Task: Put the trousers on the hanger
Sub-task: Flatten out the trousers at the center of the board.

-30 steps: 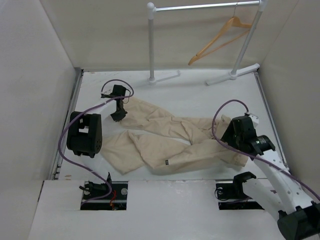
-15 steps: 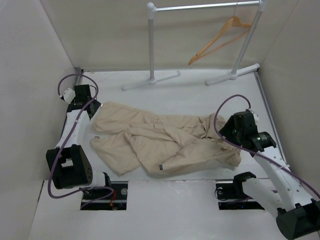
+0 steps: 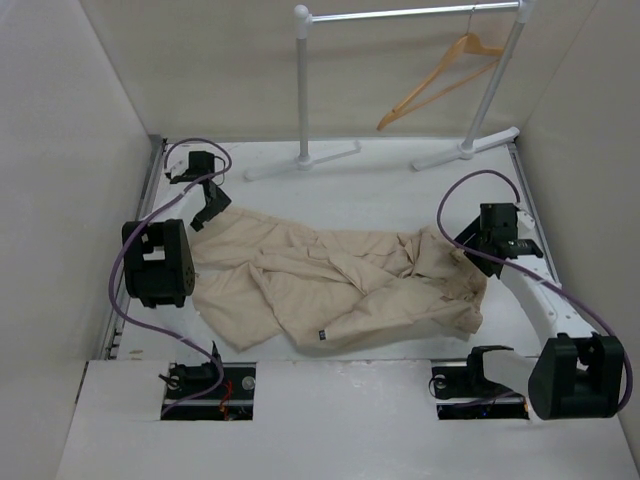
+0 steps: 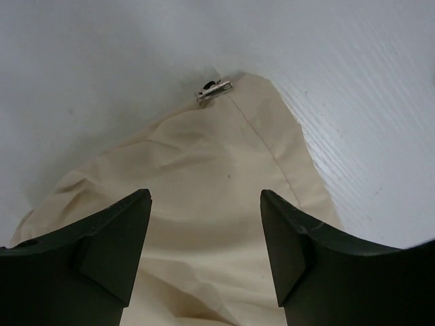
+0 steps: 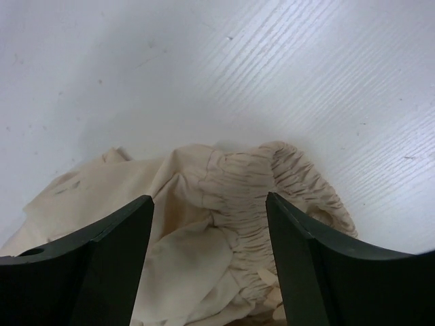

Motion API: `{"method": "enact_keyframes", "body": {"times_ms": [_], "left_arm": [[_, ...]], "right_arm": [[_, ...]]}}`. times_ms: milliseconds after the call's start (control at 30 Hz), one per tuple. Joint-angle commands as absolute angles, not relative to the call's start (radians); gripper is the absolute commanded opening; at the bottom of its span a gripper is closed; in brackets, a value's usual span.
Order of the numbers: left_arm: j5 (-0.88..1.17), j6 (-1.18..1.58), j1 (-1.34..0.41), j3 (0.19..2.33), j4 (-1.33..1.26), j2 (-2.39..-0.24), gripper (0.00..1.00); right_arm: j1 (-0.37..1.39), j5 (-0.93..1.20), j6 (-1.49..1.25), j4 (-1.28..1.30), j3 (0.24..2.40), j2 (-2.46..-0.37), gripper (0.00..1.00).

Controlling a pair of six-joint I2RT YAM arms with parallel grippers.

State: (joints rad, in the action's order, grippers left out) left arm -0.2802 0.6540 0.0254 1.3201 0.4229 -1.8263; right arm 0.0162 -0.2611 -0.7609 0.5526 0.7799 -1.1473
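While its jaws stand wide apart with nothing between them, the left end effector [image 4: 204, 198] hovers over one end of the trousers [image 3: 340, 285], near a cloth corner that bears a small metal clasp [image 4: 214, 88]. The right end effector [image 5: 209, 200], equally parted and empty, points down at the gathered elastic waistband [image 5: 279, 180] at the opposite end. The trousers lie crumpled across the middle of the white worktop [image 3: 400, 190], between the two arms, their legs partly folded over each other. Well apart from them, at the far right, the wooden hanger [image 3: 440, 75] hangs tilted by its hook from the rail of a white rack [image 3: 302, 90].
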Motion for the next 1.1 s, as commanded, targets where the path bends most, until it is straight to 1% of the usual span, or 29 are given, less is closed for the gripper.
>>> {"method": "enact_keyframes", "body": {"times_ms": [0,100,200,267,367,400,433,467,500,533,667,800,867,900,967,1067], "left_arm": [[-0.313,0.626,0.015,1.414,0.44,-1.868,0.63],[-0.322,0.623,0.007,1.454,0.445,-1.901,0.63],[-0.336,0.615,0.011,1.47,0.446,-1.919,0.63],[-0.337,0.614,0.024,1.471,0.448,-1.934,0.63],[-0.328,0.614,0.039,1.476,0.449,-1.95,0.63],[-0.328,0.614,0.041,1.476,0.443,-1.95,0.63],[-0.322,0.614,0.042,1.476,0.434,-1.948,0.63],[-0.315,0.612,0.044,1.482,0.431,-1.947,0.63],[-0.311,0.609,0.047,1.489,0.431,-1.947,0.63],[-0.31,0.609,0.048,1.496,0.436,-1.947,0.64],[-0.308,0.6,0.061,1.508,0.433,-1.951,0.64],[-0.27,0.568,0.055,1.572,0.434,-2.008,0.66],[-0.285,0.542,0.039,1.617,0.452,-2.054,0.64],[-0.294,0.537,0.035,1.63,0.463,-2.075,0.61],[-0.313,0.543,0.035,1.643,0.485,-2.106,0.49],[-0.308,0.548,0.035,1.644,0.486,-2.129,0.36]], "right_arm": [[-0.027,-0.31,-0.779,0.474,0.756,-1.149,0.72],[-0.041,-0.316,-0.784,0.488,0.768,-1.17,0.68],[-0.038,-0.347,-0.787,0.497,0.753,-1.161,0.67],[-0.038,-0.335,-0.793,0.483,0.732,-1.192,0.65],[-0.038,-0.27,-0.805,0.427,0.716,-1.235,0.51],[-0.038,-0.255,-0.811,0.408,0.718,-1.244,0.42],[-0.041,-0.239,-0.813,0.388,0.725,-1.247,0.28],[-0.044,-0.229,-0.816,0.374,0.735,-1.243,0.2],[-0.044,-0.233,-0.818,0.371,0.747,-1.23,0.13],[-0.044,-0.239,-0.819,0.367,0.759,-1.212,0.1],[-0.047,-0.262,-0.825,0.37,0.795,-1.135,0.06],[-0.074,-0.226,-0.833,0.377,0.833,-1.124,0.06],[-0.074,-0.219,-0.836,0.377,0.851,-1.134,0.06],[-0.076,-0.219,-0.839,0.377,0.86,-1.138,0.06],[-0.076,-0.215,-0.844,0.374,0.873,-1.14,0.06],[-0.084,-0.215,-0.844,0.348,0.877,-1.12,0.05]]}}
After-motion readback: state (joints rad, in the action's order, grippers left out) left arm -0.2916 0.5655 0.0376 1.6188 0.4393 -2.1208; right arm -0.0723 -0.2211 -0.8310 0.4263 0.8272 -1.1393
